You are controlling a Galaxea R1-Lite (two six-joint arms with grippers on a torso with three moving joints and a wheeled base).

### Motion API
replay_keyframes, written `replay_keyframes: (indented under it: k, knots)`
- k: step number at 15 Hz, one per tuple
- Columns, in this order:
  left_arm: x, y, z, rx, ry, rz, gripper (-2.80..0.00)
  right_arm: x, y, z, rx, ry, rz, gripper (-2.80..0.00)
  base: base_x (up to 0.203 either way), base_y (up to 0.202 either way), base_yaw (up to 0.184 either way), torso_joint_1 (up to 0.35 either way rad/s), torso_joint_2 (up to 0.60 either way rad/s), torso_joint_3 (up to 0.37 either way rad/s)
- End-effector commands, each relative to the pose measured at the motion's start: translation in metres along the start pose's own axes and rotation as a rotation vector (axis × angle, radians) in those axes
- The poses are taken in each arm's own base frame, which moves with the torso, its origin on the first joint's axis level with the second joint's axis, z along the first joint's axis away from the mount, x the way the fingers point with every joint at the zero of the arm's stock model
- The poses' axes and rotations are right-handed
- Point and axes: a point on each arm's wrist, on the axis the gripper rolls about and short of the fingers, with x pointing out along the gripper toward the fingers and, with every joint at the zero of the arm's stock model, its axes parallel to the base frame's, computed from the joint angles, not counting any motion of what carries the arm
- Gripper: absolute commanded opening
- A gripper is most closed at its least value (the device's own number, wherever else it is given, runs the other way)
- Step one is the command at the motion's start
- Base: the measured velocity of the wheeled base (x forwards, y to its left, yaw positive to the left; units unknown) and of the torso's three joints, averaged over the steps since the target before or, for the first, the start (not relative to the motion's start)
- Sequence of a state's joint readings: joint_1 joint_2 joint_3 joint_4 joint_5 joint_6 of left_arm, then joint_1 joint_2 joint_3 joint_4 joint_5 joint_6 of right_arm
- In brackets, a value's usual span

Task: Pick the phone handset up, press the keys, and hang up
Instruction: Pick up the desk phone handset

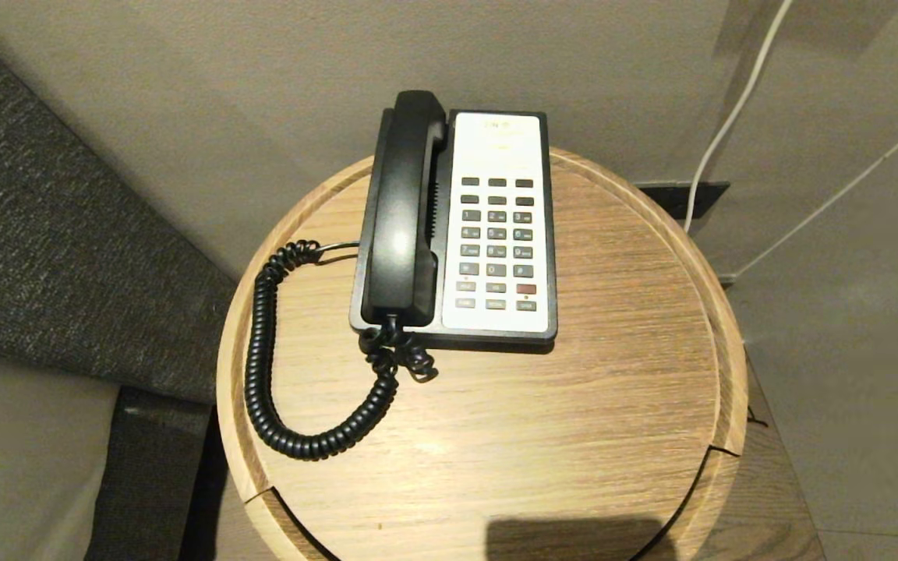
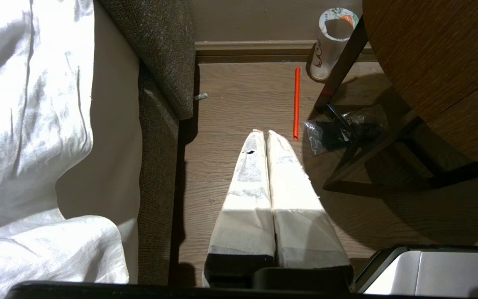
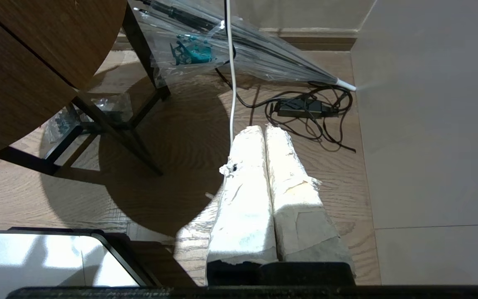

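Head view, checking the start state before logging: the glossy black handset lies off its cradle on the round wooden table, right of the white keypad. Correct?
No. The head view shows the glossy black handset resting on its cradle, left of the white keypad, on the round wooden table.

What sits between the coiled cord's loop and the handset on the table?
Only bare wood of the round table. In the head view the coiled cord loops left of the phone handset, which rests in the phone base.
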State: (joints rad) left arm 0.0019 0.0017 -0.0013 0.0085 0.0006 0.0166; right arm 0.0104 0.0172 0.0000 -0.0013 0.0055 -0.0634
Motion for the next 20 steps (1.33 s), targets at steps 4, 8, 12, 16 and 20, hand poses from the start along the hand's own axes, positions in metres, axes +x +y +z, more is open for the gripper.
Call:
replay_keyframes:
  k: [4, 8, 12, 16, 20]
  knots:
    - [-0.012, 0.0, 0.039, 0.008, -0.07, -0.006, -2.8, 0.0, 0.0, 0.0, -0.001, -0.001, 0.001, -2.8, 0.0, 0.0, 0.0, 0.0, 0.0, 0.0]
    - [-0.039, 0.0, 0.156, 0.041, -0.04, -0.088, -2.8, 0.0, 0.0, 0.0, -0.001, -0.001, 0.001, -2.8, 0.0, 0.0, 0.0, 0.0, 0.0, 0.0]
    - [0.014, -0.001, 0.277, 0.067, 0.159, -0.245, -2.8, 0.0, 0.0, 0.0, -0.001, -0.001, 0.001, -2.8, 0.0, 0.0, 0.0, 0.0, 0.0, 0.0]
    - [0.109, -0.004, 0.312, -0.007, 0.393, -0.342, -2.8, 0.0, 0.0, 0.0, -0.001, -0.001, 0.001, -2.8, 0.0, 0.0, 0.0, 0.0, 0.0, 0.0]
    - [0.145, -0.052, 0.321, -0.065, 0.494, -0.478, -2.8, 0.0, 0.0, 0.0, -0.001, -0.001, 0.001, -2.8, 0.0, 0.0, 0.0, 0.0, 0.0, 0.0]
